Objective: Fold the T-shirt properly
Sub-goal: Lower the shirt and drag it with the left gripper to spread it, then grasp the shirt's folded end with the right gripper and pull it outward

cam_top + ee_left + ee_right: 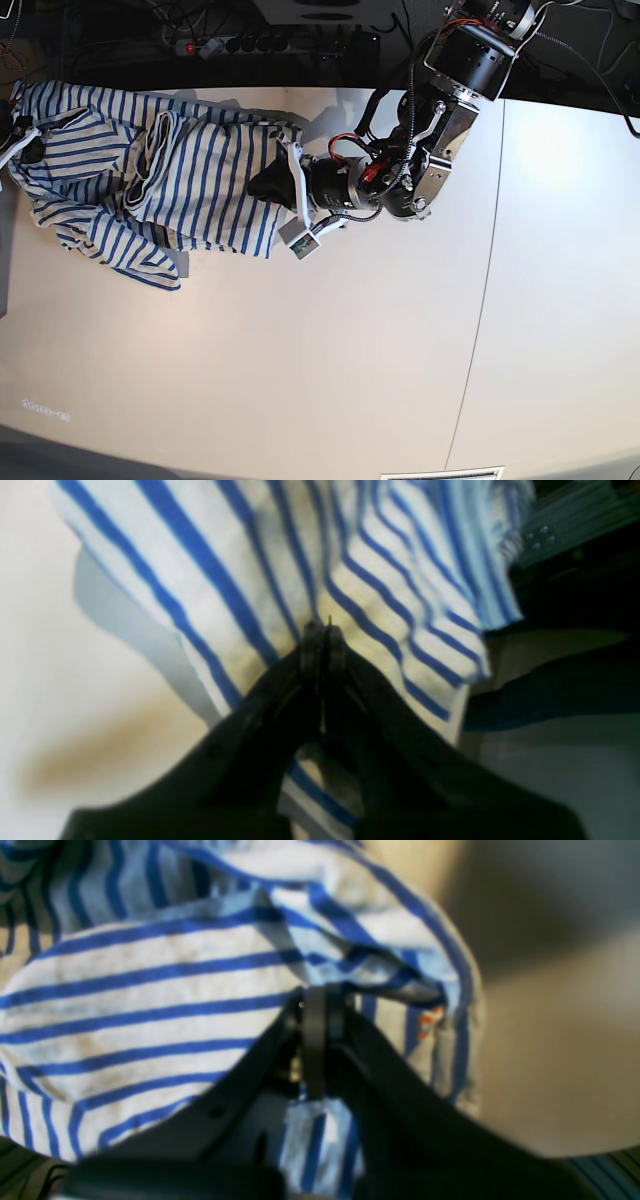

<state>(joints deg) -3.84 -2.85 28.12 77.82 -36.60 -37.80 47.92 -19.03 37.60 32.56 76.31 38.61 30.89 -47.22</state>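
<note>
Shirt [170, 180] lies bunched at the far left of the white table [330, 350], stretched between both arms. Left gripper [324, 630] is clamped on the striped cloth at the shirt's right edge. Right gripper [320, 1000] is pinched on a fold at the shirt's left end.

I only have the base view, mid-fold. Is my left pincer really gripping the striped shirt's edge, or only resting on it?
Observer: In the left wrist view the left pincer is shut, with the white, blue-striped cloth T-shirt pinched at its tips.
Operator: And the right one, at my frame's edge?
Observer: The right pincer is shut on a bunched fold of the T-shirt.
Operator: Any landmark there?
Observer: Small orange marks on the cloth, just beside its tips.
</note>
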